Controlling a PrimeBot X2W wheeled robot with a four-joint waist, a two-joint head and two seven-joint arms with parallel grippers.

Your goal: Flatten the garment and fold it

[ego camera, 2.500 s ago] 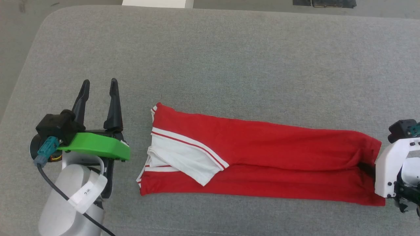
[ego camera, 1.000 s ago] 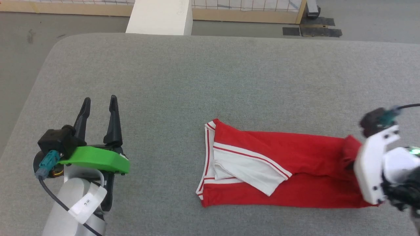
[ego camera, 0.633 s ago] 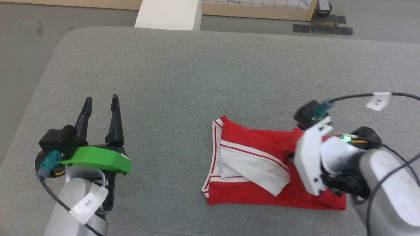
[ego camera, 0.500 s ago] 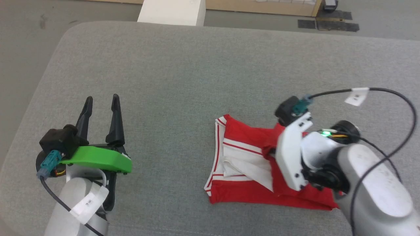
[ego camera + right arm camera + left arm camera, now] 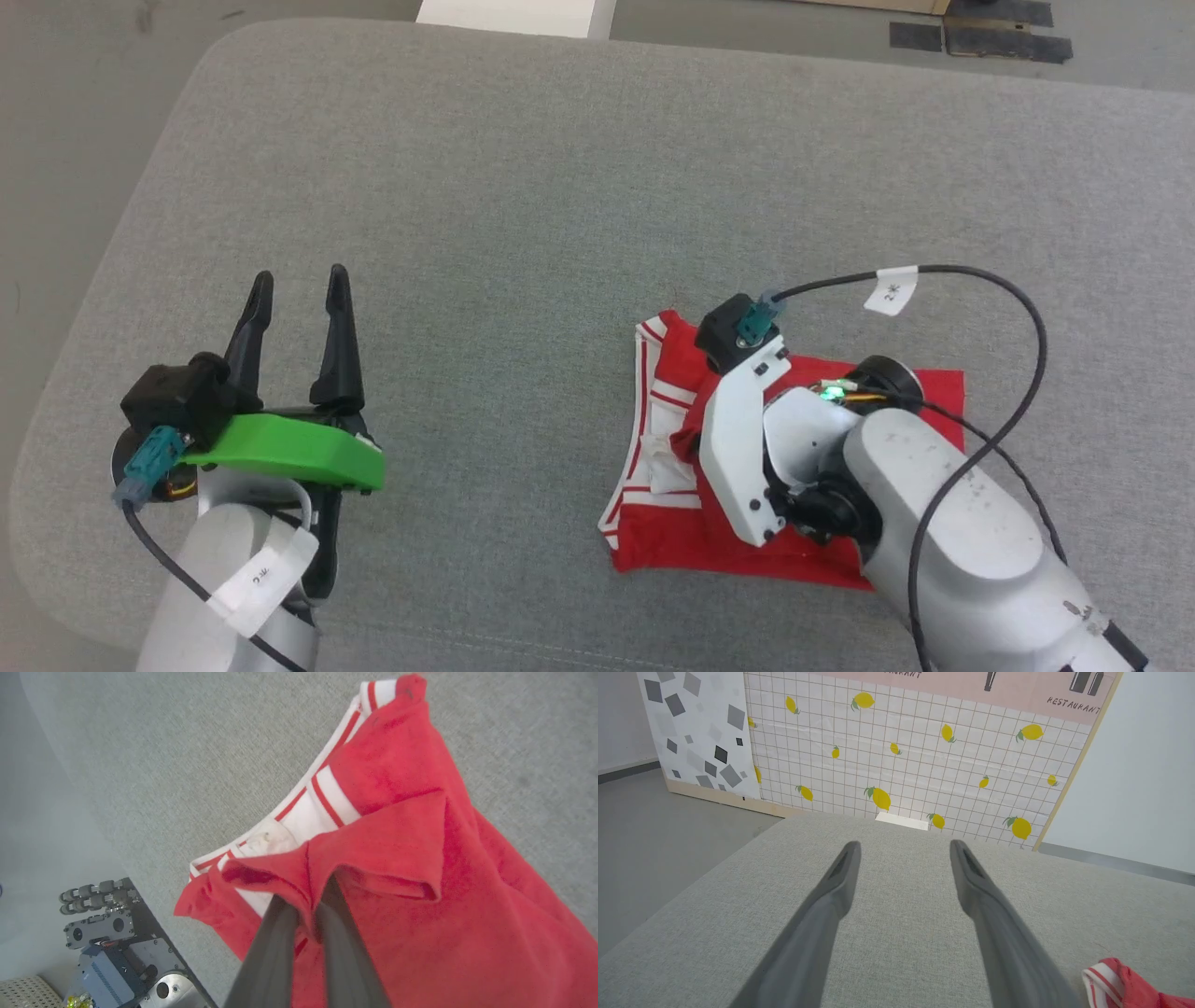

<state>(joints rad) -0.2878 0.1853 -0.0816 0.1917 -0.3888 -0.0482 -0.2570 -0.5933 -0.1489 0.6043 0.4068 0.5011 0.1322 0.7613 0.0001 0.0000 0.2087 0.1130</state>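
The red garment (image 5: 665, 553) lies on the grey padded table, folded over on itself, its white sleeve and striped trim (image 5: 653, 439) at the left end. My right arm (image 5: 934, 532) reaches across it from the right. In the right wrist view my right gripper (image 5: 309, 899) is shut on a red fold of the garment (image 5: 397, 793), held just above the white sleeve. My left gripper (image 5: 300, 277) hovers open and empty well to the left of the garment. A corner of the garment (image 5: 1115, 983) shows at the left wrist view's lower right, beside the open left gripper (image 5: 904, 845).
The grey table (image 5: 523, 187) has a rounded left corner with floor beyond it. A white block (image 5: 512, 9) and dark mats (image 5: 1004, 33) lie past the far edge. A lemon-patterned wall panel (image 5: 896, 742) stands behind. Robot base hardware (image 5: 107, 933) sits below the table's near edge.
My right gripper has carried the garment's right end leftward over the rest, making it much shorter. The head camera has shifted. The left arm has stayed put and open.
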